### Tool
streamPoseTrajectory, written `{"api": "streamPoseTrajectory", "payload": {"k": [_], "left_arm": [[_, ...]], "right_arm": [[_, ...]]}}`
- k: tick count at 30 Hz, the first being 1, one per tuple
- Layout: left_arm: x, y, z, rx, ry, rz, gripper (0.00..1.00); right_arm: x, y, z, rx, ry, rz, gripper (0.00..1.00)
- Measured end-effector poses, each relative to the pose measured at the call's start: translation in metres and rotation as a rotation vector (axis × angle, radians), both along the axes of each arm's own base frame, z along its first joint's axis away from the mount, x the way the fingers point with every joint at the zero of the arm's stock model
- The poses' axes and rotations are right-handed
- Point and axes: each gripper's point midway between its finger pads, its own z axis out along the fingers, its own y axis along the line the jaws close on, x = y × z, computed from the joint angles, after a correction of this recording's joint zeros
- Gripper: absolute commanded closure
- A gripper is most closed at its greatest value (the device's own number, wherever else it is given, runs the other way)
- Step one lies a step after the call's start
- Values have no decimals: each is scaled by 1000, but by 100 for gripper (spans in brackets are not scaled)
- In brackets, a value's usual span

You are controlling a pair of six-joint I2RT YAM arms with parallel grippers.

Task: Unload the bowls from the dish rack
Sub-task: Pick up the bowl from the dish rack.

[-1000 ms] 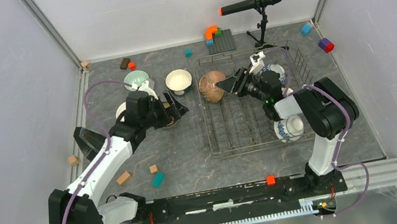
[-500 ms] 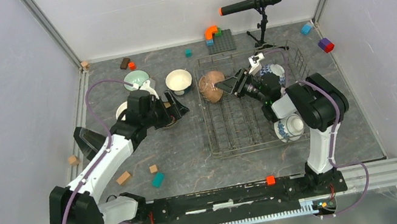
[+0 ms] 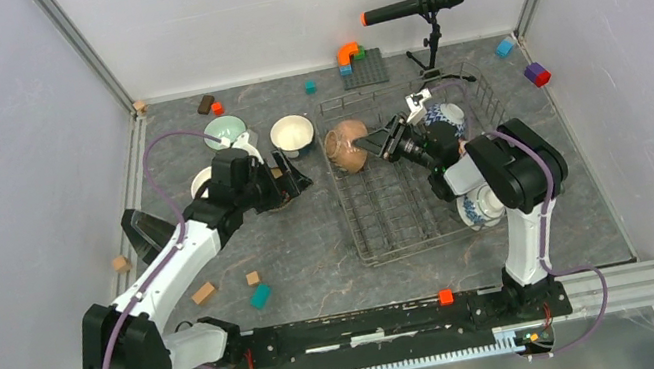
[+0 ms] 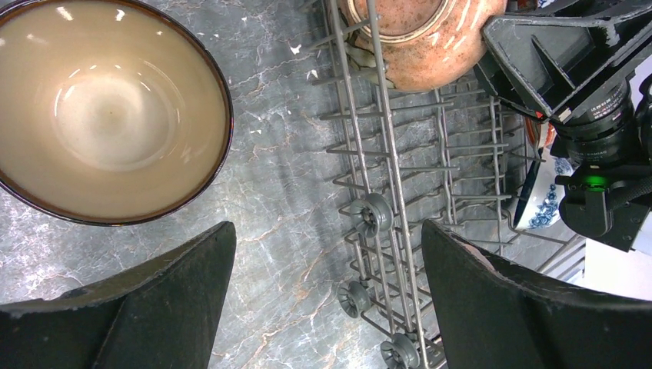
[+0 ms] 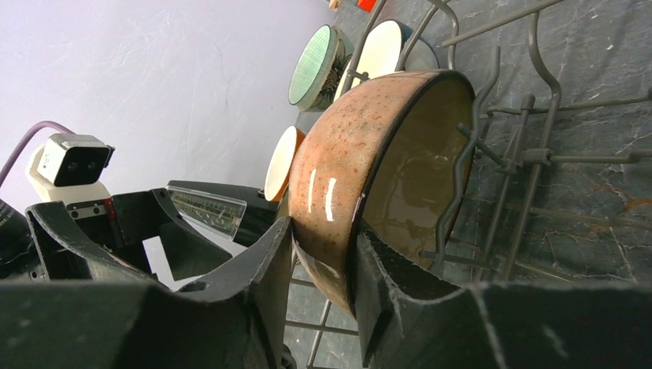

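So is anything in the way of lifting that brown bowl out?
Yes. The right gripper pinches the brown bowl, but tines of the dish rack cross its open side, and the left gripper sits close beside the rack.

A black microphone (image 3: 413, 4) stands on a small tripod (image 3: 430, 55) at the far edge of the grey marbled table (image 3: 314, 248). Just left of it, a grey studded plate (image 3: 365, 73) carries an orange arch block (image 3: 346, 52). Further left lie a teal cube (image 3: 310, 86), a brown block (image 3: 205, 103) and a red block (image 3: 217, 108). Far right: a light-blue block (image 3: 505, 46) and a purple-and-red block (image 3: 537, 73). Nearer, on the left, a wooden block (image 3: 204, 292) lies near a larger teal block (image 3: 261, 296).
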Motion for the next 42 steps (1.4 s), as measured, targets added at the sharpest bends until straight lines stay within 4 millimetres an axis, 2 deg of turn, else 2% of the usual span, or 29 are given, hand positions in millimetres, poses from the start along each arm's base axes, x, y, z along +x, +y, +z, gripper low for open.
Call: {"api": "streamPoseTrajectory", "payload": {"k": [21,33,42], "left_arm": [[0,-1,-5,7,15,-3,5],[-1,-2,-5,10,15,-3,5],[-2,-3,-2,7,6,-6,5]], "right_arm": [[-18,20,17,31,-62,86,100],[-21,17,23,45,-49,90,100],[-29,7,57,69,-95,97,100]]}}
